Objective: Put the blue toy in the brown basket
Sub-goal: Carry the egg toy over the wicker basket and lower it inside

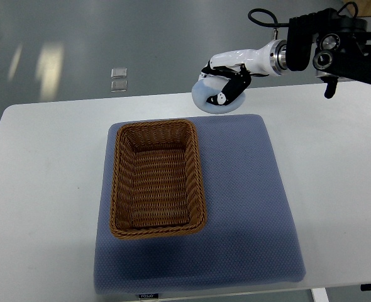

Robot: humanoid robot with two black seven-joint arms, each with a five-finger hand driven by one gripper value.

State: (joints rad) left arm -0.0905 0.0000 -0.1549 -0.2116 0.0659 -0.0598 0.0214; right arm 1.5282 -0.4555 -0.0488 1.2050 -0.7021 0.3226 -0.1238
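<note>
Blue toy (205, 95), a pale round disc clasped in the right hand (226, 85) above the mat's (248, 189) far edge, may slip from that partial grip before reaching the brown basket (157, 179).

Not much text here tbh. Only print spotted: tiny dark tag (148, 294) on front edge of blue-grey mat (248, 207), small light lettering on it, seen upside down, too small to read for sure. Nothing readable on brown basket (119, 182), white surface (41, 176), or robot arm (336, 47). No numbers or signs anywhere else.
</note>
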